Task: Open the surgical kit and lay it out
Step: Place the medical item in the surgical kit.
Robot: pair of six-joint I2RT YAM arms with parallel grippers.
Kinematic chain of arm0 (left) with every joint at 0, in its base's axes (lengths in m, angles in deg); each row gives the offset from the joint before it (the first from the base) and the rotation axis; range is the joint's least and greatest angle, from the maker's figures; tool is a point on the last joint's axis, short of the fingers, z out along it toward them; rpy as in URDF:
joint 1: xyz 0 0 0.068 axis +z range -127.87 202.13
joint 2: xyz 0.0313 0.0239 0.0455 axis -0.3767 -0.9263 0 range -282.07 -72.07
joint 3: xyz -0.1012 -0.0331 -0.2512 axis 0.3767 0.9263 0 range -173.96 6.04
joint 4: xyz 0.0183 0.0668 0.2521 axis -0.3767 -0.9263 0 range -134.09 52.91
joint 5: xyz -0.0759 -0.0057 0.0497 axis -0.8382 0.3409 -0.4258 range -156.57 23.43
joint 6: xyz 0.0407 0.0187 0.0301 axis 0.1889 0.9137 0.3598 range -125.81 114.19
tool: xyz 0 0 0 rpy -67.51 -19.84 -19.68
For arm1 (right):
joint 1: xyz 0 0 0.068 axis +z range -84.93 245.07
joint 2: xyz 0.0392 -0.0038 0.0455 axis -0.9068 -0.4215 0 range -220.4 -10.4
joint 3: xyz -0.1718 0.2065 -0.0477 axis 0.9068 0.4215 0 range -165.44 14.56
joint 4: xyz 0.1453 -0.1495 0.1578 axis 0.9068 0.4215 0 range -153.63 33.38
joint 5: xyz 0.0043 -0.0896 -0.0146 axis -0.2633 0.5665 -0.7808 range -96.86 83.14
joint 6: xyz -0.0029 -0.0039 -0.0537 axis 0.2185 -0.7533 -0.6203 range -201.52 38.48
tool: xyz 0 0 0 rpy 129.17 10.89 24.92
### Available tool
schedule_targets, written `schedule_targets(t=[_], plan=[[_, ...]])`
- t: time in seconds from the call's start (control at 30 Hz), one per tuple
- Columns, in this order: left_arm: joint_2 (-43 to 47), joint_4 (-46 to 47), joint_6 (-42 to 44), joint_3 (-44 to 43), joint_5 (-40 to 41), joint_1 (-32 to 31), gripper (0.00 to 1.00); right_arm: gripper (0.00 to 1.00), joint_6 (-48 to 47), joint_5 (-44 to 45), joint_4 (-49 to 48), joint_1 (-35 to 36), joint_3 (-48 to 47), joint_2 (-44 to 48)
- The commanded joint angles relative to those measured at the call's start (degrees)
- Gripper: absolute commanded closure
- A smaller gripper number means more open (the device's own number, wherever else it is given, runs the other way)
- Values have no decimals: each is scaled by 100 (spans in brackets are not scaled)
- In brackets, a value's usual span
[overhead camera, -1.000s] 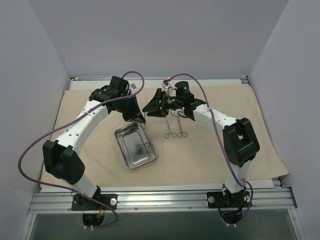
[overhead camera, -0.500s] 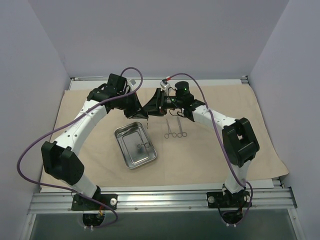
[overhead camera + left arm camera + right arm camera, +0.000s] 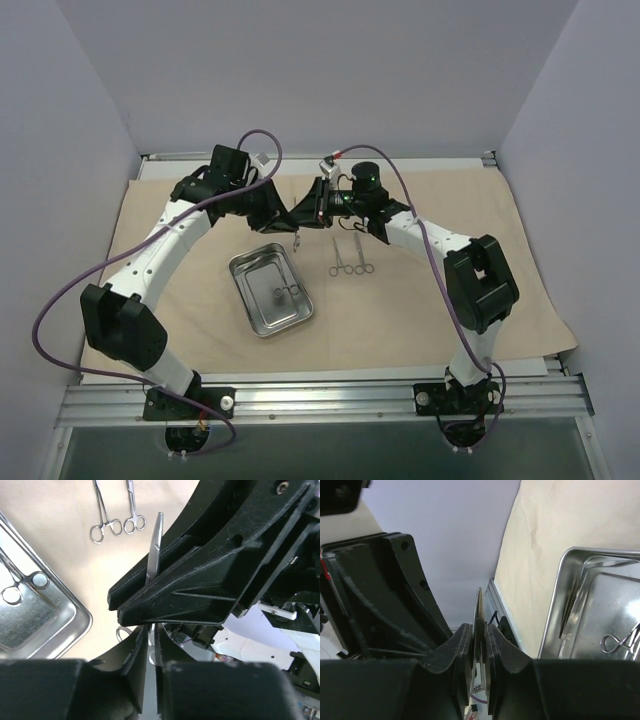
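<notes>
Above the beige cloth wrap (image 3: 450, 220), my two grippers meet tip to tip. A silver forceps (image 3: 156, 540) runs between them. My right gripper (image 3: 479, 630) is shut on the forceps' thin shaft (image 3: 479, 605). My left gripper (image 3: 151, 635) stands slightly open around its ring end, with a narrow gap showing beside the metal. In the top view the forceps (image 3: 297, 241) hangs just below the left gripper (image 3: 283, 214) and the right gripper (image 3: 306, 213). The steel tray (image 3: 243, 266) lies on the cloth below, with one forceps (image 3: 285, 292) in it.
Two more forceps (image 3: 350, 258) lie side by side on the cloth, right of the tray; they also show in the left wrist view (image 3: 117, 525). The tray's rim (image 3: 555, 615) is well below my left gripper. Grey walls enclose the table on three sides.
My left gripper carried the forceps up and toward the right gripper. The right jaws closed on it. The left jaws loosened slightly.
</notes>
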Motion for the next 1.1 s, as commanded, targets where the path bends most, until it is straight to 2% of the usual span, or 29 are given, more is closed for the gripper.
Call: schedule_targets(t=[0.0, 0.13, 0.2, 0.33, 0.37, 0.47, 0.57, 0.7, 1.07], plan=[[144, 322, -11, -46, -144, 110, 70, 100, -460, -3, 476, -55, -123, -9], [118, 67, 252, -151, 22, 276, 60, 100, -1295, 418, 1857, -204, -422, 0], [144, -213, 393, -301, 180, 408, 57, 100, -1691, 743, 2938, -292, -650, 9], [83, -706, 876, -468, 742, 532, 55, 100, -3190, 2165, 5258, -486, -1422, -158], [56, -777, 947, -477, 805, 523, 55, 100, -3431, 3100, 6106, -460, -1642, -280], [12, -874, 1114, -293, 980, 505, 55, 100, -3984, 4457, 7052, -460, -2188, -535], [21, -787, 1123, 67, 1007, 479, 55, 100, -4285, 5120, 7484, -495, -2444, -807], [-5, -628, 1079, 331, 902, 444, 55, 100, -4435, 5875, 7521, -574, -2532, -1019], [-278, -830, 1202, 349, 832, 338, 56, 100, -4734, 6870, 7389, -618, -2734, -1758]])
